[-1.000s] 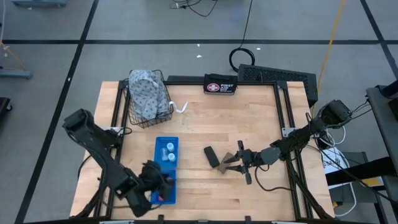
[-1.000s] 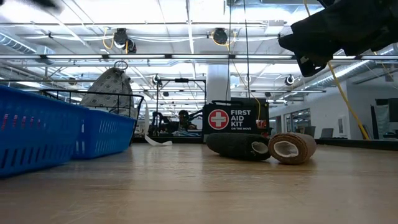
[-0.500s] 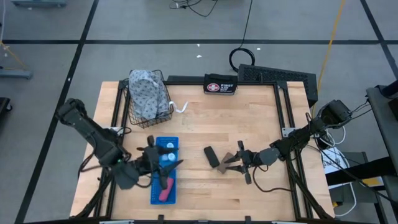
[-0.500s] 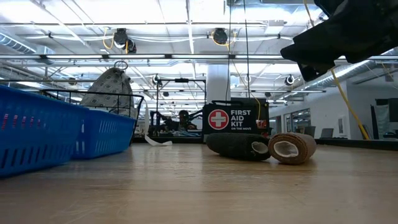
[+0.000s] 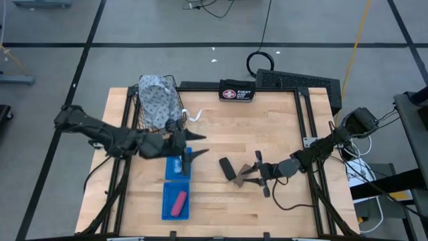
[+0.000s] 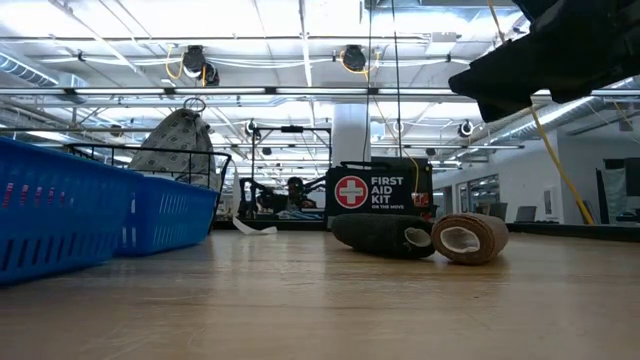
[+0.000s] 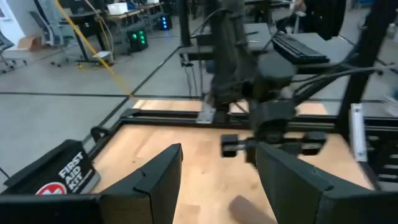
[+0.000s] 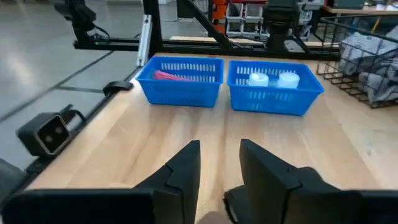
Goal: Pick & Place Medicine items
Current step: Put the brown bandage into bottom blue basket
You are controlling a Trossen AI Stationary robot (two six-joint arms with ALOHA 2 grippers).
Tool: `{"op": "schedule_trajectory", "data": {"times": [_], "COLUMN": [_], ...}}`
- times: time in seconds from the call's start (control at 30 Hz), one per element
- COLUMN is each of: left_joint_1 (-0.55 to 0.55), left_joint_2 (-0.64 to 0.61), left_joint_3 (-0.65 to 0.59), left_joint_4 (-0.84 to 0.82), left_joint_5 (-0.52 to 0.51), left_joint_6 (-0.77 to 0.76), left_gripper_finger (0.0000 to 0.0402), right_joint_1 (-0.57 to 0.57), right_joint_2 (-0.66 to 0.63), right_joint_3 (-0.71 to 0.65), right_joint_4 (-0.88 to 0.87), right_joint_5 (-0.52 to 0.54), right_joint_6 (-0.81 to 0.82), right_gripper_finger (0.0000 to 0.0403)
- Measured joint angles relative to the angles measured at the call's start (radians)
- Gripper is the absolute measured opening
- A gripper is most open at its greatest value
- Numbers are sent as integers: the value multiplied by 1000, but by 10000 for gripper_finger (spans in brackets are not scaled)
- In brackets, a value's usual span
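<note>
1. Since the earlier frames the left arm has swung away from the near blue basket and now reaches across the worktop [image 5: 281,127]; its left hand [image 5: 186,155] hangs over the far blue basket [image 5: 172,171], fingers spread and empty.
2. The right arm has barely shifted. Its right hand [image 5: 252,173] hovers well above the brown roll [image 6: 470,237], fingers spread, nothing pinched yet.
3. The black roll [image 6: 385,234] lies touching the brown one, both on bare worktop right of the baskets.
4. Step in hand, as I judge it: the right hand takes one roll. Best to straddle the brown roll across its width, lower fully, then close, keeping the near finger out of the black roll so it is not dragged along.
5. Count: two blue baskets. Pink tube [image 8: 174,76], one, in the near blue basket [image 5: 176,202]. White bottles [image 8: 268,79]: two show clearly in the far basket; a third I cannot confirm. Rolls, two.
6. Also present: one first-aid pouch [image 5: 237,92] and one wire basket [image 5: 144,124] holding cloth.
</note>
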Motion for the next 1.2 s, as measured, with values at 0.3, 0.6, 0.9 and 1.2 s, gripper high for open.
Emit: {"op": "schedule_trajectory", "data": {"times": [0.3, 0.6, 0.9, 1.2], "left_joint_1": [117, 147, 147, 147], "left_joint_2": [-206, -221, -214, -214], "left_joint_3": [-434, -576, -577, -577], "left_joint_4": [511, 645, 645, 644], "left_joint_5": [64, 62, 66, 65], "left_joint_6": [6, -121, -147, -147], "left_gripper_finger": [214, 214, 214, 214], "right_joint_1": [-127, -186, -188, -188], "right_joint_2": [-108, 26, 141, 135], "right_joint_3": [171, 233, 235, 233], "right_joint_4": [-719, -893, -804, -660], "right_joint_5": [-158, -258, -153, -154], "right_joint_6": [63, -189, -235, -79], "right_gripper_finger": [187, 252, 244, 220]}}
